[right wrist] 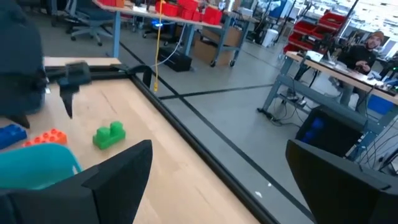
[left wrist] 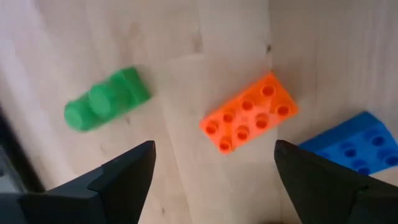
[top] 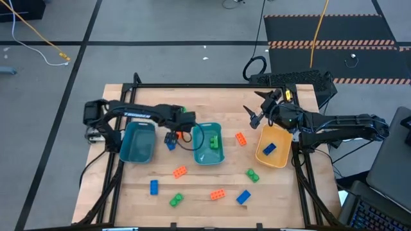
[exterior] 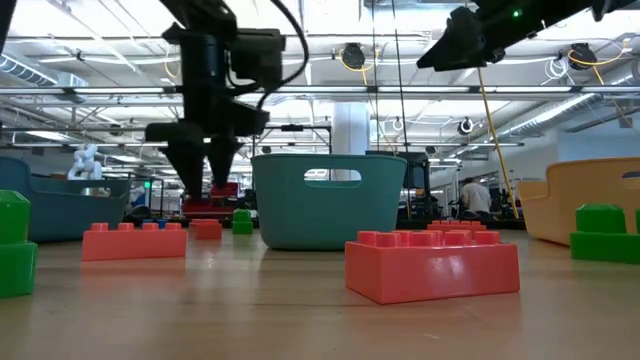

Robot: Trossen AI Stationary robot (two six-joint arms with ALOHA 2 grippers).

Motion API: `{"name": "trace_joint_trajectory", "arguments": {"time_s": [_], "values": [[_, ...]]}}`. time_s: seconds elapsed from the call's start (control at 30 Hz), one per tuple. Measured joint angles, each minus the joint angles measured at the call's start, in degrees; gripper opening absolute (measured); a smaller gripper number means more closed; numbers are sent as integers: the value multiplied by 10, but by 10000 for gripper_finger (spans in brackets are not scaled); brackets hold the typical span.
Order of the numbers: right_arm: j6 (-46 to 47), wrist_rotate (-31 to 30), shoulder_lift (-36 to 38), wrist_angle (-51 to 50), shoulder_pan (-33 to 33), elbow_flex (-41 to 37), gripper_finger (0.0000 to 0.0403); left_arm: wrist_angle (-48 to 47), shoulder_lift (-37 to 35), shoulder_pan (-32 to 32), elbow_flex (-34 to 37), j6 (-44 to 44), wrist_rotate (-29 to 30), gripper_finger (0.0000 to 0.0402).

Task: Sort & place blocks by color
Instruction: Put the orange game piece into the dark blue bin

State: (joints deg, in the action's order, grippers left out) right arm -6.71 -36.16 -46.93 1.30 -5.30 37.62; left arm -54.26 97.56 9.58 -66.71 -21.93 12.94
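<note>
- Wooden tabletop (top: 192, 186) is seen from above, ringed by grey floor and cables.
- Blocks are scattered along its near half: an orange block (top: 180, 172), a blue block (top: 154, 187), a green block (top: 176, 201), a second orange block (top: 218, 195) and a second blue block (top: 243, 197).
- Green blocks (top: 214, 140) are held in the middle teal bin (top: 200, 131); one blue block (top: 270, 149) lies in the yellow-tan bowl (top: 282, 160).
- The left gripper (top: 171, 139) is positioned low between the two teal bins, fingers spread apart over an orange block.
- The right gripper (top: 259, 110) is raised behind the bowl, fingers apart, nothing between them.
</note>
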Motion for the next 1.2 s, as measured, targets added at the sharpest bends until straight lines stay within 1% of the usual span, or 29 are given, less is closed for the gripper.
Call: {"name": "trace_joint_trajectory", "arguments": {"time_s": [0.13, 0.2, 0.33, 0.47, 0.73, 0.97, 1.07, 1.13, 1.2], "values": [[0, 0, 14, -16, 1, -1, 361, -16, 21, 7, -5, -46, -67, 325], [6, 0, 20, -30, 2, -1, 361, -26, 27, 4, -3, -71, -79, 316], [16, 0, 29, -51, 2, -1, 361, -16, 27, 0, -2, -108, -81, 295], [17, 0, 34, -54, 2, -1, 361, 7, 27, 6, -2, -105, -82, 279], [30, 0, 34, -57, 2, -1, 361, 15, 57, 17, 3, -119, -89, 280], [30, 0, 34, -60, 1, -1, 361, 34, 101, 18, 5, -127, -79, 273], [30, 0, 34, -61, 1, -1, 361, 33, 108, 19, 4, -127, -78, 273], [30, 0, 34, -62, 1, -1, 361, 31, 107, 19, 4, -126, -79, 268], [29, 0, 34, -62, 1, -1, 361, 30, 102, 19, 6, -123, -78, 254]]}}
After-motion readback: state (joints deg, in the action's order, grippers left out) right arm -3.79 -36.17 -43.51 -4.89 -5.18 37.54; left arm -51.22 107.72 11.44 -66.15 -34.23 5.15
